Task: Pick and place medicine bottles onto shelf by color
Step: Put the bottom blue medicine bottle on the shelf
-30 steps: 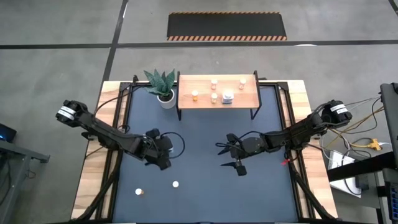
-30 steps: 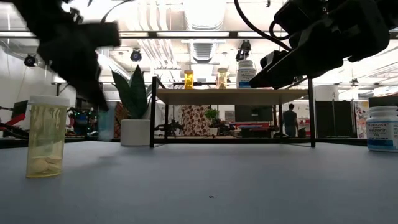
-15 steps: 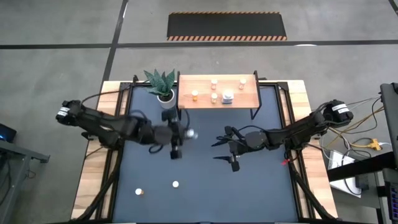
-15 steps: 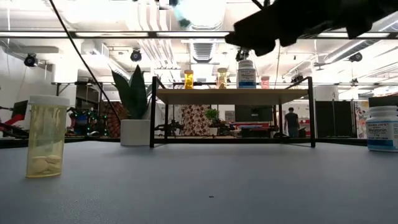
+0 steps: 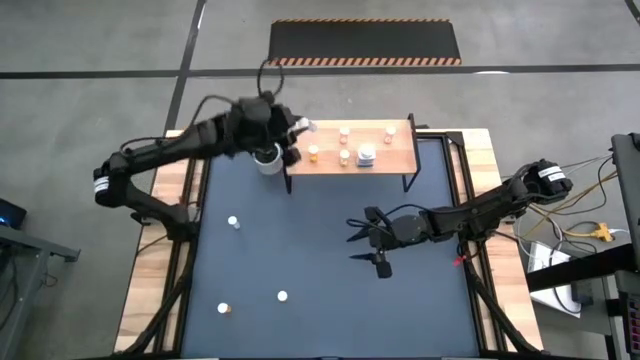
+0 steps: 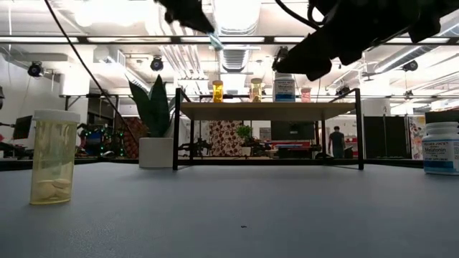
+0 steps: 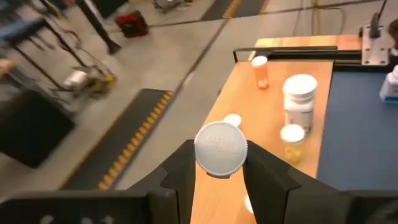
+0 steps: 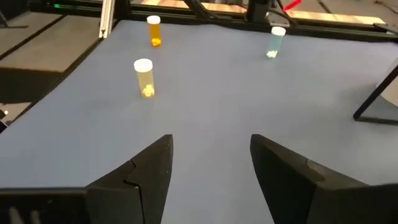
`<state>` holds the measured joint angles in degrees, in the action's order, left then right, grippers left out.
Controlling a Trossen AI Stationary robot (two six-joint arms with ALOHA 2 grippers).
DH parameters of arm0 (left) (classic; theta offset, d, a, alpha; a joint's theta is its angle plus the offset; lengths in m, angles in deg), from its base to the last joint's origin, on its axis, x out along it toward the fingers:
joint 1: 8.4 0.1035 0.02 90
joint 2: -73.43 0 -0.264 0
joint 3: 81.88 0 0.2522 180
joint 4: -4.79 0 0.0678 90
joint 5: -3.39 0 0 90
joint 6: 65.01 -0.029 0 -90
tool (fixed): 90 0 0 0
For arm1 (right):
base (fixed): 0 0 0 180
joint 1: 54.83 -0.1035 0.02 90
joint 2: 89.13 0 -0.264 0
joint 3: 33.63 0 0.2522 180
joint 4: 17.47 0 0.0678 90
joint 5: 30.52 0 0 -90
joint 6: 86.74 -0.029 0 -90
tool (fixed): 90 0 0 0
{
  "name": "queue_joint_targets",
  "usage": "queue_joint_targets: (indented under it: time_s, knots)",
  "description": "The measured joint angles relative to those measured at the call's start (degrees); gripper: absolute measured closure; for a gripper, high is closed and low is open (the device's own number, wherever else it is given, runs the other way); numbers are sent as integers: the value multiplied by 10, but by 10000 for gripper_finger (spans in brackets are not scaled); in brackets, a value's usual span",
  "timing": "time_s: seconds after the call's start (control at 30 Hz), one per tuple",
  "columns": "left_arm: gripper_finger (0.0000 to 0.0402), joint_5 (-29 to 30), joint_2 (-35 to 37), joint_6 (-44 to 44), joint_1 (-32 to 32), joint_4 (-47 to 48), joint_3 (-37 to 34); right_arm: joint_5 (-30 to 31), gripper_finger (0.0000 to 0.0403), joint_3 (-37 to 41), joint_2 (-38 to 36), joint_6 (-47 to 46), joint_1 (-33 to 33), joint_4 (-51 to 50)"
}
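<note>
My left gripper [image 5: 296, 130] is raised over the left end of the shelf [image 5: 395, 155] and is shut on a white-capped medicine bottle [image 7: 221, 149]; its body is hidden behind the cap. Several bottles stand on the shelf, among them an orange one [image 5: 313, 153] and a larger white one [image 5: 367, 156]. Three more stand on the dark tabletop: a pale one [image 5: 233, 222], a yellow one [image 5: 282, 296] and an orange one [image 5: 225, 309]. My right gripper [image 5: 362, 248] hangs open over the table's middle, with nothing between its fingers [image 8: 149, 171]. My left gripper pinches the bottle between its two fingers, just under the white cap [image 7: 219, 169], one finger [image 7: 181, 165] on each side. The fingers reach out slanting slightly downward toward the table's right edge. The bottle is lifted clear above the shelf, its cap turned back toward the wrist.
A white plant pot [image 5: 266, 160] with a spiky green plant stands just left of the shelf, under my left arm. The shelf stands on thin black legs [image 6: 176, 129]. The low view shows a white bottle [image 6: 440, 147] at the table's right.
My left gripper, still shut on the bottle, has risen from the table's near left and swung toward the far edge, and now stands above the shelf's left end. The bottle has been carried up clear of the table with it.
</note>
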<state>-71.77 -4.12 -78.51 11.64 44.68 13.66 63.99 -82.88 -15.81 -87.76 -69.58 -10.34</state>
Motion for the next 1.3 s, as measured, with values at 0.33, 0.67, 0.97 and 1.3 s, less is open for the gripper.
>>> queue_joint_targets:
  time_s: [0.33, 0.67, 0.97, 1.3]
  knots:
    - [304, -115, -70, -7, 132, -5, 0, 0, 197, 0, 0, -21, 0, -9]
    - [304, -137, -128, -32, 146, -2, 1, 0, 197, 0, 0, -17, 0, -11]
    - [302, -154, -132, 10, 131, 11, -7, 0, 197, 0, 0, -7, 0, -11]
    - [284, -153, -131, 39, 125, 18, -21, 0, 197, 1, 0, -5, 0, -12]
